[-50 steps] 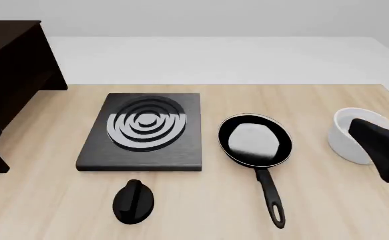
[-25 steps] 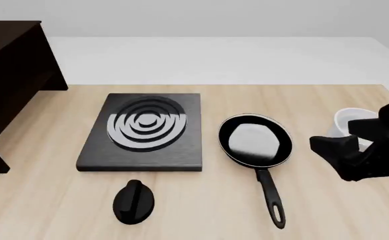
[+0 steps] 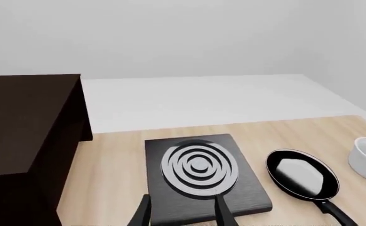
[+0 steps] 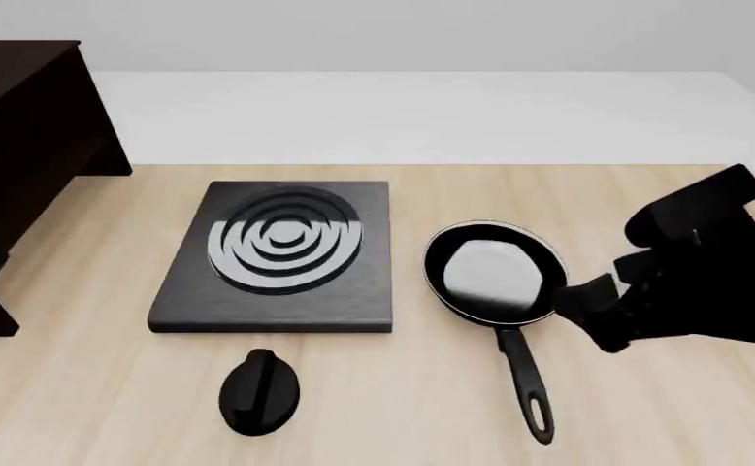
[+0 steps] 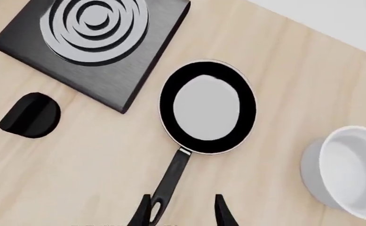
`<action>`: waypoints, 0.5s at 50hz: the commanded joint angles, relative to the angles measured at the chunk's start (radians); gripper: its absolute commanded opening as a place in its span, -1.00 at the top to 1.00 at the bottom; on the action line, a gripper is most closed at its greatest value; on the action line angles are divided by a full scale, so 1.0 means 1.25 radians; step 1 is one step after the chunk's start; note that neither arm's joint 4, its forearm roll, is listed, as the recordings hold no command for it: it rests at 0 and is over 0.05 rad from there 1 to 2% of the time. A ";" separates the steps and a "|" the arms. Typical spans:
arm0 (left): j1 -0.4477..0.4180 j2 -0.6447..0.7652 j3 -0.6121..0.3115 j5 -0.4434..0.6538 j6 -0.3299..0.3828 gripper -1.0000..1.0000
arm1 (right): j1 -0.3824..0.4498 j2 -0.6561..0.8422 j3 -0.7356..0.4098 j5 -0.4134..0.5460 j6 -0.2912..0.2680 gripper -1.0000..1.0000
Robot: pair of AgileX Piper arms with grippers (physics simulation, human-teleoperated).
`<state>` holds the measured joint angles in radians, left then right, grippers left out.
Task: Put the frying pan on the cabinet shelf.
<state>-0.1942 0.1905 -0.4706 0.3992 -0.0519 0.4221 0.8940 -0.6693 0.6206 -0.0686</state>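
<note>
A square black burner plate (image 4: pixel 278 257) with silver concentric rings lies flat on the light wooden tabletop (image 4: pixel 391 408). A small black oval knob (image 4: pixel 260 391) sits near the plate's front edge, apart from it. In the right wrist view, 1 white bowl (image 5: pixel 349 172) stands upright on the tabletop, open side up. Beyond the tabletop's far edge lies pale floor (image 4: pixel 430 116).

The dark right arm reaches in from the right, its black two-fingered right gripper (image 4: pixel 594 313) held above the table, fingers parted. The left gripper (image 3: pixel 181 214) likewise shows its fingers spread apart.
</note>
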 commanded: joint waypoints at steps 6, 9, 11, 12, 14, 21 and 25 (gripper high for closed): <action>-0.013 0.003 0.024 -0.013 -0.008 -1.00 | 0.023 0.085 0.032 -0.045 0.009 -1.00; -0.020 -0.005 0.015 0.000 -0.016 -1.00 | 0.022 0.095 0.041 -0.054 0.006 -1.00; -0.022 -0.012 0.016 0.004 -0.026 -1.00 | 0.019 0.110 0.051 -0.068 0.009 -1.00; -0.021 -0.013 0.018 0.003 -0.025 -1.00 | 0.019 0.115 0.053 -0.072 0.004 -1.00; -0.017 -0.007 0.028 -0.009 -0.022 -1.00 | 0.014 0.127 0.048 -0.080 0.005 -1.00; -0.017 -0.003 0.034 -0.012 -0.022 -1.00 | 0.042 0.166 0.075 -0.121 0.045 -1.00; -0.017 0.000 0.039 -0.019 -0.022 -1.00 | 0.055 0.176 0.087 -0.131 0.063 -1.00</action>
<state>-0.2137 0.1869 -0.4361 0.3867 -0.0755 0.4609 1.0611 -0.5963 0.5046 -0.0315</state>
